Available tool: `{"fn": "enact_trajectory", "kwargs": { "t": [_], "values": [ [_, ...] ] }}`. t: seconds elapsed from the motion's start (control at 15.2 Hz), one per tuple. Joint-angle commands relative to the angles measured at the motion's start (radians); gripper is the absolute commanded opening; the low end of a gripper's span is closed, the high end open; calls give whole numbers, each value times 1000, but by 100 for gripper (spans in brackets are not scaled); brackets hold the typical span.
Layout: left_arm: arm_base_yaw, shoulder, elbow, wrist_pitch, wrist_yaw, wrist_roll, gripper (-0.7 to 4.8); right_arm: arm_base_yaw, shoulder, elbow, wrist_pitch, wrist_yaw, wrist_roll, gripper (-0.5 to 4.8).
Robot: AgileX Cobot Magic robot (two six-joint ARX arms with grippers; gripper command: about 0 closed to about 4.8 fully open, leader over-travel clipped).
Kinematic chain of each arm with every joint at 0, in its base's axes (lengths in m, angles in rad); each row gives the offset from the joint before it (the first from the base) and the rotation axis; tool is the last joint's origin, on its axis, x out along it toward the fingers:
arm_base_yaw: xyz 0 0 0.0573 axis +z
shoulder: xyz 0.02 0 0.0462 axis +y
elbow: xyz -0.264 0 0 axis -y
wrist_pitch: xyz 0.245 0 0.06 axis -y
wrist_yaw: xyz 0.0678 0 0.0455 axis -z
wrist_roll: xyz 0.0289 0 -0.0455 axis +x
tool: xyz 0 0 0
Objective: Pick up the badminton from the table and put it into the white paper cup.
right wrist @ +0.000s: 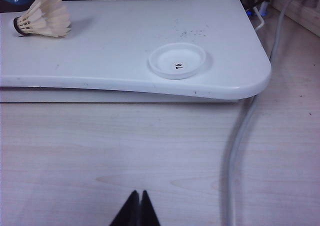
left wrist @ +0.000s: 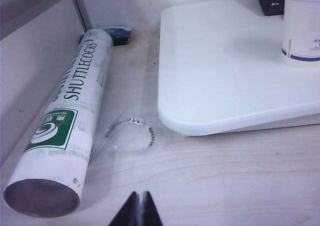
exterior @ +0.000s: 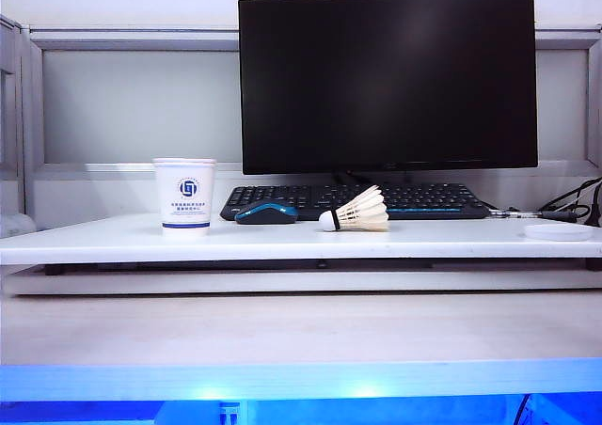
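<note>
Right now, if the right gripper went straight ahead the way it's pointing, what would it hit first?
Probably the table's thick front edge. The right gripper, shut, points over bare wood toward it. The small white lid lies just beyond; depth is unclear.

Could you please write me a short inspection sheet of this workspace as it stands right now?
Surface: white table, a raised board on a pale wood desk; faint specks near the small lid.
Job's things: badminton lies on its side, cork toward the white paper cup, which stands upright, apart from it.
Clutter: mouse, keyboard, small white lid, shuttlecock tube and a clear plastic ring on the desk.
Grippers: left claw shut, low over the desk near the tube; right claw shut, over the desk before the lid. Both hold nothing.
Cables: grey cable runs past the table's corner.
Surroundings: dark monitor, grey partition.
</note>
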Motion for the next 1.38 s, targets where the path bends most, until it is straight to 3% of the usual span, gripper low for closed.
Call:
{"fn": "enact_trajectory", "kwargs": {
  "t": [0.07,0.72,0.85,1.12,1.18,1.32,1.38],
  "values": [
    [0,0,-2,-21,5,-8,22,0,0,2,1,3,5,12],
    [0,0,-2,-21,17,-10,21,0,0,2,-28,1,16,12],
    [0,0,-1,-20,32,-10,21,0,0,2,-6,-93,24,12],
    [0,0,1,-6,198,-10,21,1,0,5,180,-128,208,14],
    [0,0,2,-6,224,-10,21,0,0,10,193,-143,232,14],
    [0,0,10,-19,366,-14,21,1,2,98,166,-183,261,54],
    [0,0,11,-24,373,-23,21,1,3,122,166,-182,285,54]
  ]
}}
